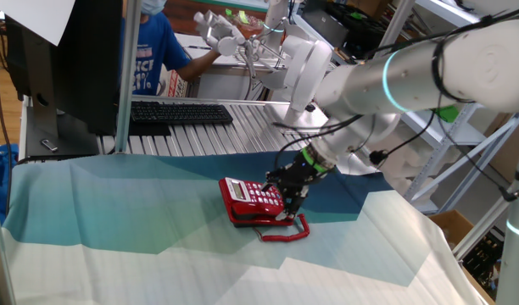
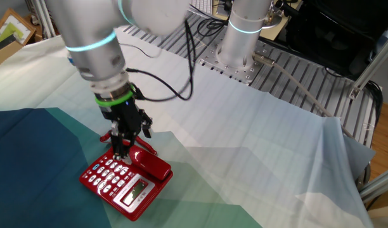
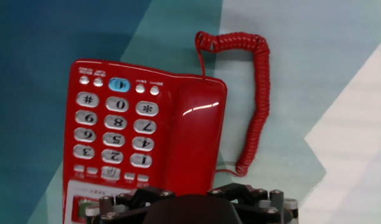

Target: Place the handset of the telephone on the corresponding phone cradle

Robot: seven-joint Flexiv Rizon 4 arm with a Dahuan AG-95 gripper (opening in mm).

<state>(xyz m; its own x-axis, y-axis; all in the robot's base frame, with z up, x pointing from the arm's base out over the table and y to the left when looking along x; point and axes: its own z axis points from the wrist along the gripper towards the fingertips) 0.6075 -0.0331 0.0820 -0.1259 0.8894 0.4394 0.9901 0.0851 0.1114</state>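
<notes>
The glossy red plastic handset (image 3: 192, 134) lies seated along the small red telephone (image 2: 125, 178) beside its keypad; the claw (image 2: 121, 147) hovers above, grip unclear.

Robotics lab: aluminium slatted bench (image 1: 242, 127) under teal-white cloth (image 1: 158, 212), metal shelving (image 1: 463, 127), black keyboard (image 1: 179, 112) and monitor (image 1: 73, 59), cable bundles, masked person in blue shirt (image 1: 153, 47) behind.

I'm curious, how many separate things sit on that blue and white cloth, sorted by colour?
Red: 1 - small red plastic desk telephone, with its handset and coiled cord.
Total: 1.
</notes>
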